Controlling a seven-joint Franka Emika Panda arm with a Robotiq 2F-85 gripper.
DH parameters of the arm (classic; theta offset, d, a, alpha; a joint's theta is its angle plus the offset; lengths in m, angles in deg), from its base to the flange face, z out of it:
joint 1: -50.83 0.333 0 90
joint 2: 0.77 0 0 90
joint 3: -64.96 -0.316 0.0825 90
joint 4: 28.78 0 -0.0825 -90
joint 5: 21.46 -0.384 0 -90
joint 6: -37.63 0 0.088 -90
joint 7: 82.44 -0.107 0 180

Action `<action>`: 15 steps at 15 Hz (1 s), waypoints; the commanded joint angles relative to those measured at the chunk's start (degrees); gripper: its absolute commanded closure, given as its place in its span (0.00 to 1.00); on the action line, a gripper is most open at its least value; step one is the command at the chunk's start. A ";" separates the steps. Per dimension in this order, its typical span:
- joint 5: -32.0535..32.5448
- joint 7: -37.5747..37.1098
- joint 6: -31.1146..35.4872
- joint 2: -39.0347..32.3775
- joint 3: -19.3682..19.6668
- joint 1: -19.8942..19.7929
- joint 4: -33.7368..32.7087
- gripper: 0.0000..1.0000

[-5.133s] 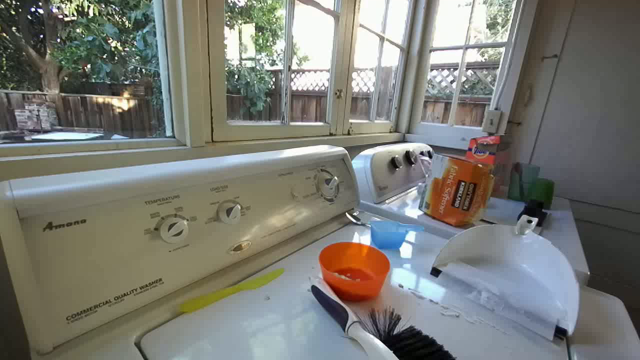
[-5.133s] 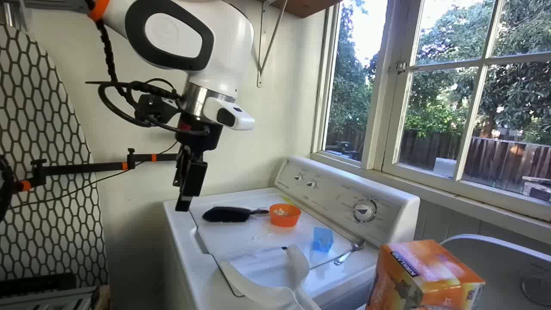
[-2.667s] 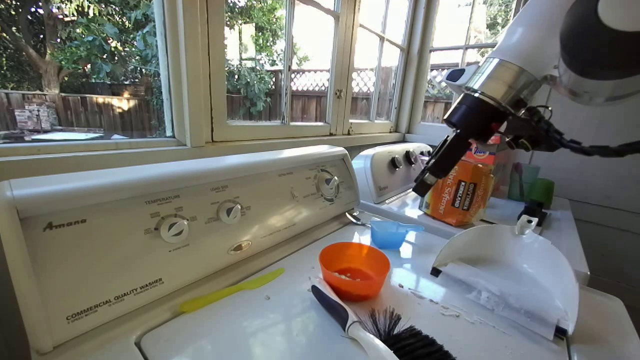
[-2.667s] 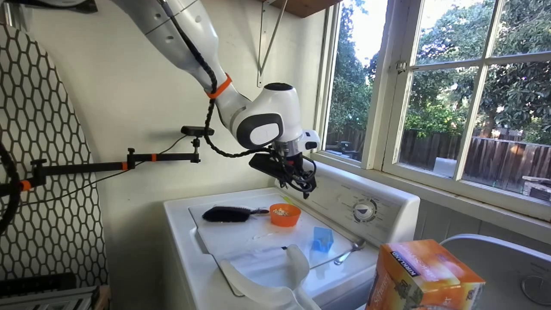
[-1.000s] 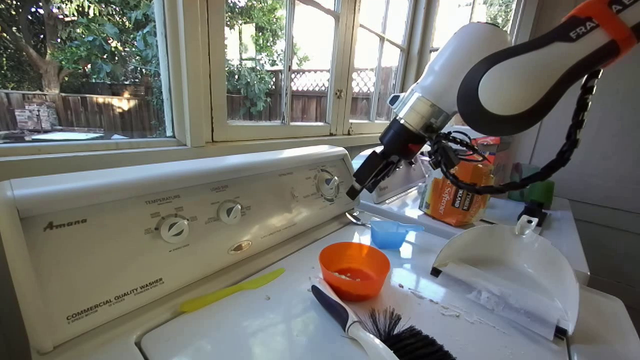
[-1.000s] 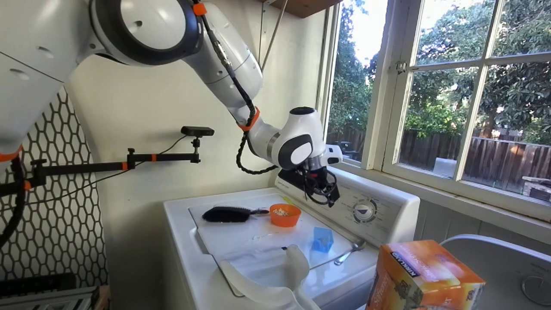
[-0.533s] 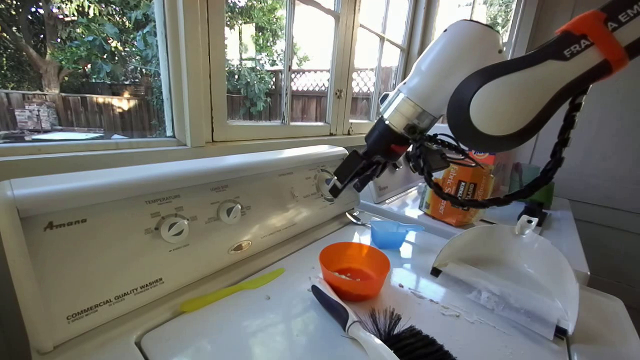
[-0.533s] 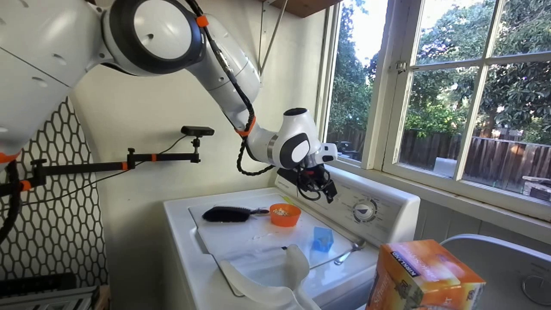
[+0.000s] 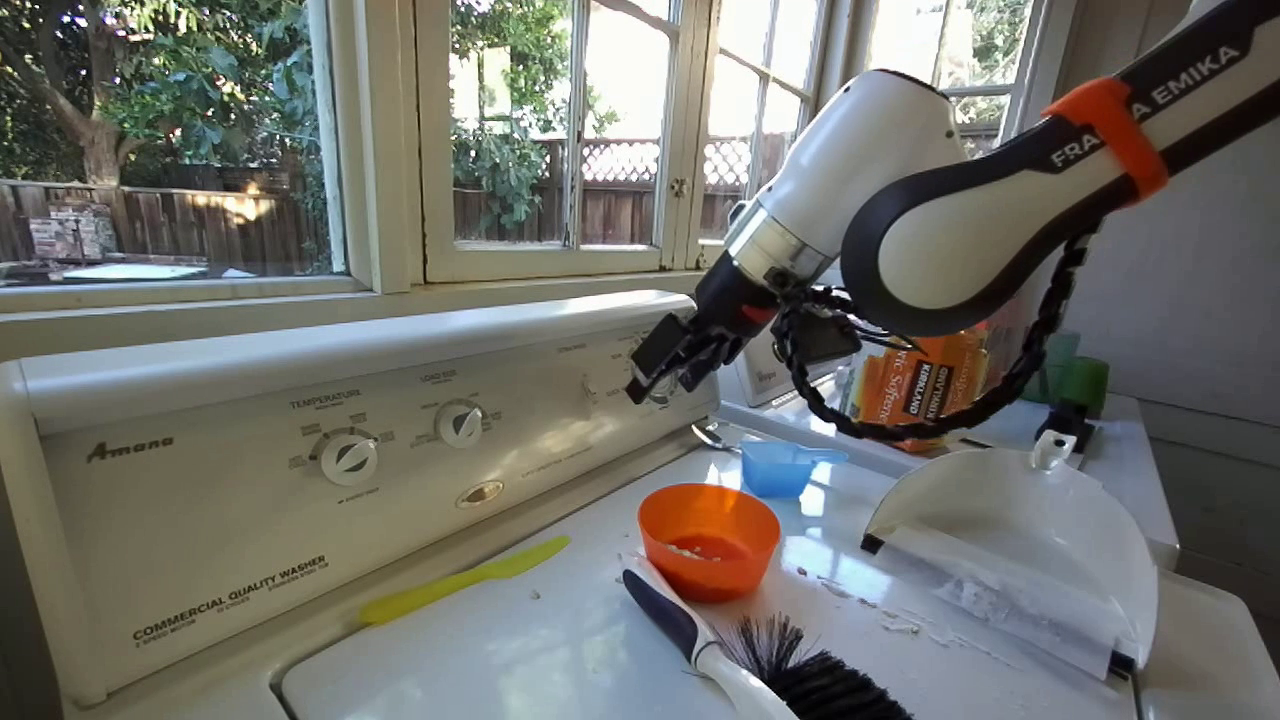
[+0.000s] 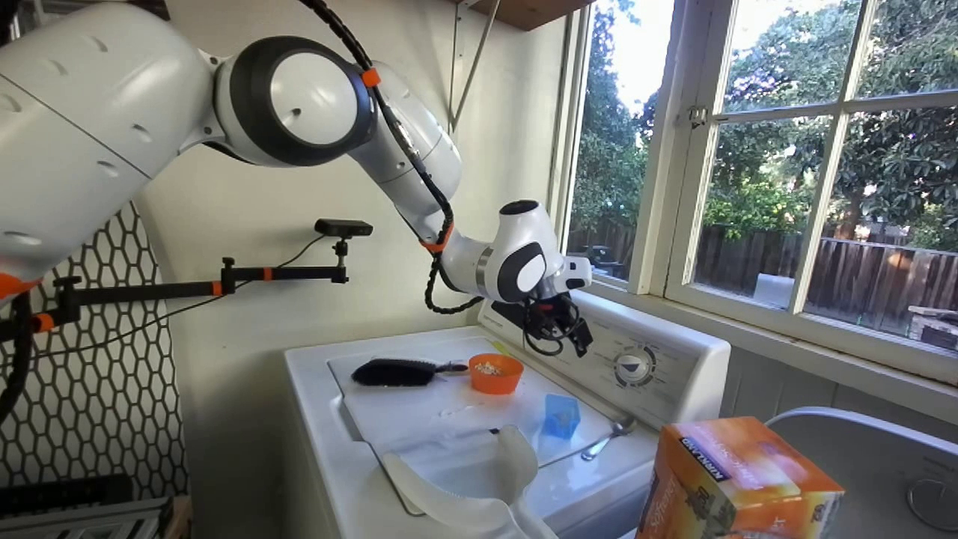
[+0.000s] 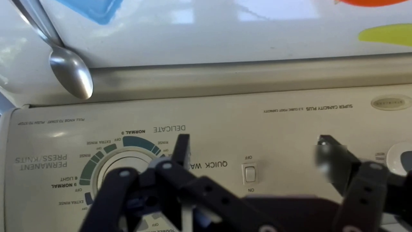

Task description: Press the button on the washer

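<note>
The off-white washer has a slanted control panel. On it is a small cream rocker switch, marked OFF and ON, which appears upside down in the wrist view. The switch also shows in an exterior view. My gripper is open and empty, one finger on each side of the switch in the wrist view. In an exterior view the gripper is tilted toward the panel, in front of the large dial. In an exterior view the gripper hides the switch. I cannot tell whether the fingertips touch the panel.
An orange bowl, blue scoop, brush, yellow-green knife, white dustpan and spoon lie on the washer. An orange softener box stands beside it. A window ledge runs behind the panel.
The arm has come into the first exterior view and moved over the washer to the panel. In the last second the gripper has shifted left there, across the dial toward the switch.
</note>
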 commanded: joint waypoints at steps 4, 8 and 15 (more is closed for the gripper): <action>1.04 -1.69 -0.34 -7.09 1.22 1.02 -10.47 0.34; 0.51 -0.71 -1.63 -8.95 0.15 0.54 -14.12 0.65; 0.46 0.08 -4.39 -11.17 -0.99 0.26 -18.23 1.00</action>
